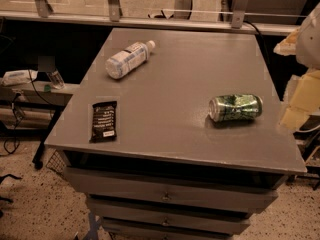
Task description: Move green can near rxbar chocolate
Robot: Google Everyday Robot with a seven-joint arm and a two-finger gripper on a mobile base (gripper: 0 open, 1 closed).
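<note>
The green can [235,107] lies on its side on the right part of the grey cabinet top [175,74], its silver end facing left. The rxbar chocolate [104,120], a dark flat wrapper with white lettering, lies flat near the front left corner. The two are far apart, with bare surface between them. My gripper [296,113] shows as a pale yellow and white shape at the right edge of the view, beyond the cabinet's right side, a little to the right of the can and not touching it.
A clear plastic bottle with a white label [127,59] lies on its side at the back left of the top. Drawers [165,196] run below the front edge. A low side shelf with clutter [30,84] stands to the left, and a railing [115,4] runs behind.
</note>
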